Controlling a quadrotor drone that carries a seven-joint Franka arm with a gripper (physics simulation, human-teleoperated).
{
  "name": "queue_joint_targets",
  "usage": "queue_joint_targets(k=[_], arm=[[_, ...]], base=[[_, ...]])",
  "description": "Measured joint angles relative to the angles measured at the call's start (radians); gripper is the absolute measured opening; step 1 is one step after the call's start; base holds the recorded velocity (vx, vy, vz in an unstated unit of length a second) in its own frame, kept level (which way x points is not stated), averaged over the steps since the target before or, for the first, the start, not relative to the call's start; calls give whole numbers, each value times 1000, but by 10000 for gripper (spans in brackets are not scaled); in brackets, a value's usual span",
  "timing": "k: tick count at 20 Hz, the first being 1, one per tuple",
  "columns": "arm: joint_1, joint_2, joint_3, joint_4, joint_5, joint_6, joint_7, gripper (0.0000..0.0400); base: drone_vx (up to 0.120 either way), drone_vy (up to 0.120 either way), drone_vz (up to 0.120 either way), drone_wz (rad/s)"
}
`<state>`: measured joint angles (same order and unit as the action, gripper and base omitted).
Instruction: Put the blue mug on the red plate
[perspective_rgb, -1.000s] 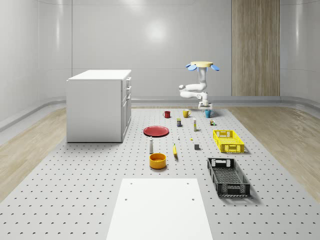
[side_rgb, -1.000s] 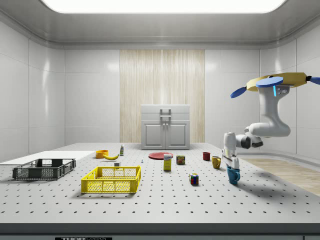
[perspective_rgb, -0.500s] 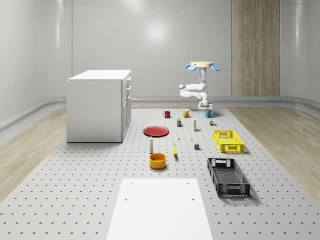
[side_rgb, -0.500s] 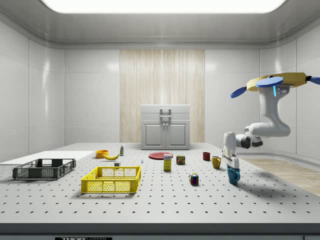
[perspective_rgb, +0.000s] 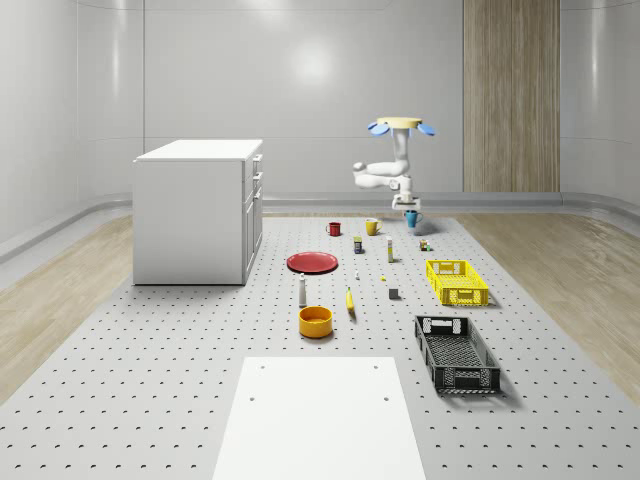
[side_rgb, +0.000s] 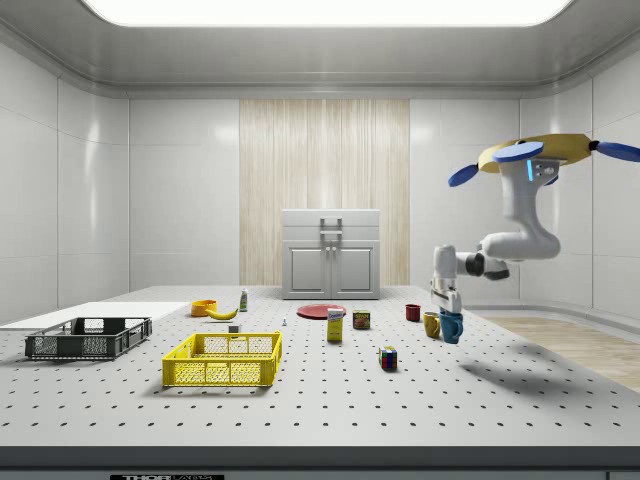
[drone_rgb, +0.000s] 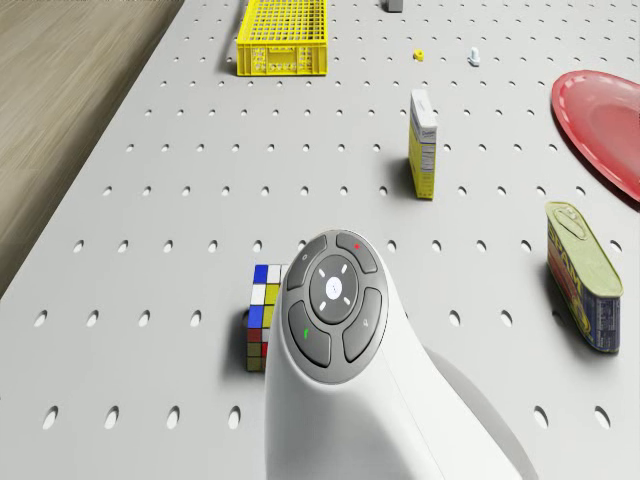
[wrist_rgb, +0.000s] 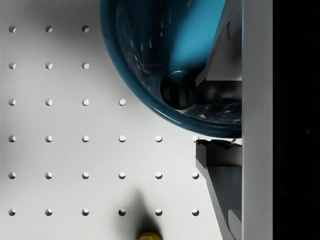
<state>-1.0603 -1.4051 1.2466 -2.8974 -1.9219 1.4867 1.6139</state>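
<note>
The blue mug (perspective_rgb: 411, 217) (side_rgb: 451, 327) hangs a little above the table, clear of the surface. My gripper (perspective_rgb: 409, 207) (side_rgb: 447, 311) is shut on its rim from above. In the wrist view the mug (wrist_rgb: 160, 55) sits close up, its wall pinched between my fingers (wrist_rgb: 220, 165). The drone (perspective_rgb: 401, 126) (side_rgb: 545, 155) hovers over the table's far end, above the mug. The red plate (perspective_rgb: 313, 262) (side_rgb: 321, 311) (drone_rgb: 605, 120) lies flat on the table, nearer the cabinet and well apart from the mug.
A yellow mug (perspective_rgb: 371, 227) (side_rgb: 432, 324) stands just beside the held mug, and a red mug (perspective_rgb: 334, 229) beyond it. A Rubik's cube (drone_rgb: 262, 315), a box (drone_rgb: 423, 143) and a can (drone_rgb: 583, 277) stand between mug and plate. A yellow crate (perspective_rgb: 457, 281), black crate (perspective_rgb: 456, 353) and white cabinet (perspective_rgb: 197, 211) stand around.
The mug has come up off the table in my shut gripper. Drone, arm and mug have shifted toward the whole-scene view's left, and also toward the side view's left.
</note>
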Motion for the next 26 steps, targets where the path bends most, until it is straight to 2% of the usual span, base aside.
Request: queue_joint_targets(k=[9, 26], arm=[[-5, -14, 15, -1, 18, 10, 5, 100], [-14, -40, 22, 0, 31, 33, 13, 100]], base=[[120, -120, 120, 0], [120, -120, 2, 0]])
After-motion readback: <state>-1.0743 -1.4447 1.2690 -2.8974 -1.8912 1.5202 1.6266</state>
